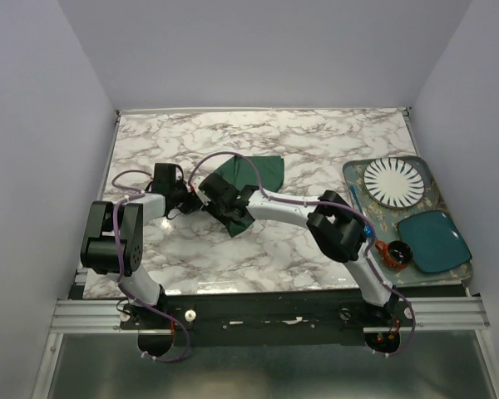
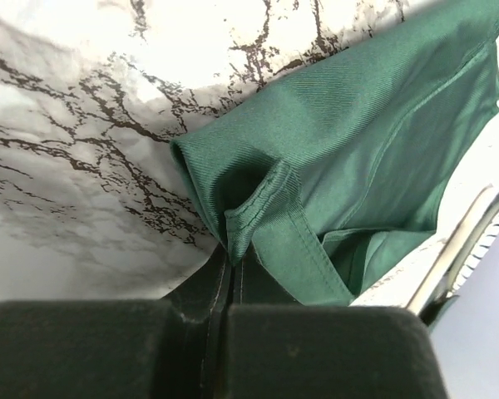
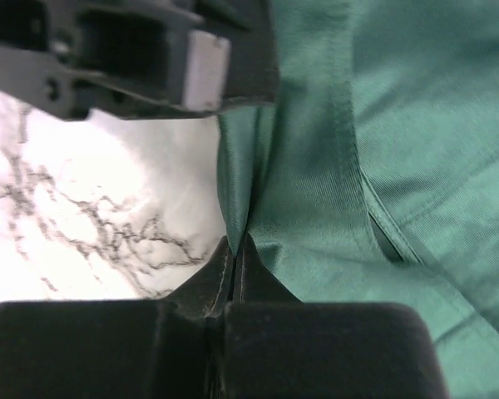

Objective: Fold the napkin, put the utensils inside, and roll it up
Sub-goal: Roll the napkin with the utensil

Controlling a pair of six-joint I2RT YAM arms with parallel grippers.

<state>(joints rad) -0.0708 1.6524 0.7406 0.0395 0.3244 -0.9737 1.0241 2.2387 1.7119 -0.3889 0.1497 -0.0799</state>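
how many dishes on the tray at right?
3: white striped plate at the tray's far end; teal rounded square dish at its near right; small dark cup beside that dish, by the right arm. The arm covers the tray's near-left corner, so more may be hidden.

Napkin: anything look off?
The dark green cloth napkin is bunched, not flat: one edge is puckered into a ridge where the left tool and right tool pinch it close together.

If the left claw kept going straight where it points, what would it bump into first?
The napkin: the left gripper pinches its hem, so green cloth lies right ahead, likely before anything else.
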